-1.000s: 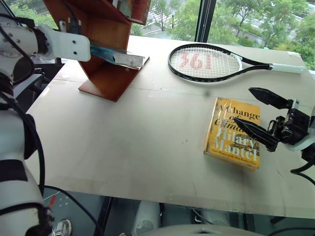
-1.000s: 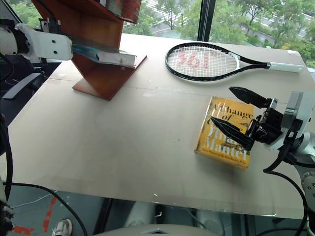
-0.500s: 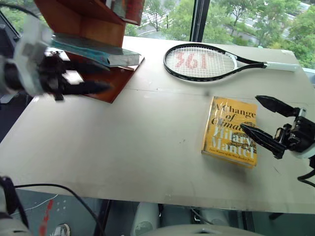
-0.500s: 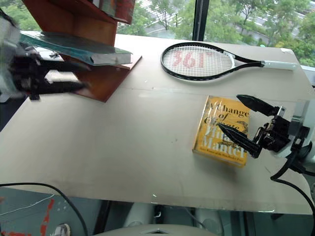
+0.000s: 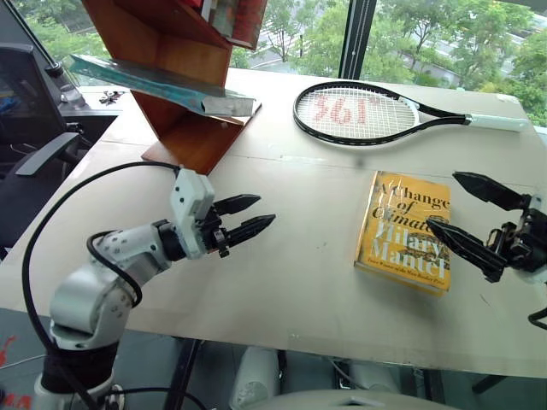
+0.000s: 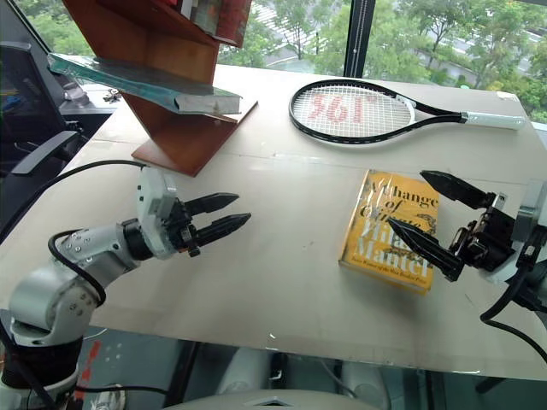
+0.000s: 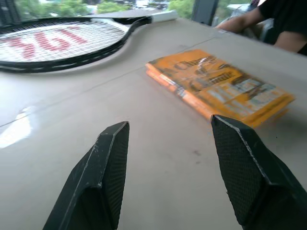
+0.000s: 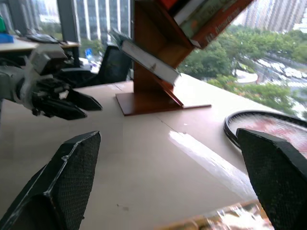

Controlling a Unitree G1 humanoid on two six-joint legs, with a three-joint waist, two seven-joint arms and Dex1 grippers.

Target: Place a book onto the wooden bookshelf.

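Observation:
The teal book (image 5: 162,84) lies flat on a lower slanted board of the reddish-brown wooden bookshelf (image 5: 190,137) at the table's far left, its ends sticking out on both sides. Nothing holds it. My left gripper (image 5: 265,211) hovers open and empty over the table's left middle, well in front of the shelf, pointing right. At the right edge, my right gripper (image 5: 443,200) stands wide open and empty beside a yellow-orange book (image 5: 404,231). The right wrist view shows the shelf (image 8: 153,81), the teal book (image 8: 144,55) and the left gripper (image 8: 81,103).
A black tennis racket (image 5: 367,113) lies at the back of the table, its white handle pointing right. More books lean on the shelf's upper board (image 6: 218,17). A person's arm (image 7: 268,24) shows beyond the table. A black office chair (image 5: 34,128) stands off the left edge.
My left gripper has let go of the teal book, left it on the shelf and swung down and back over the table. The right gripper has drifted slightly right.

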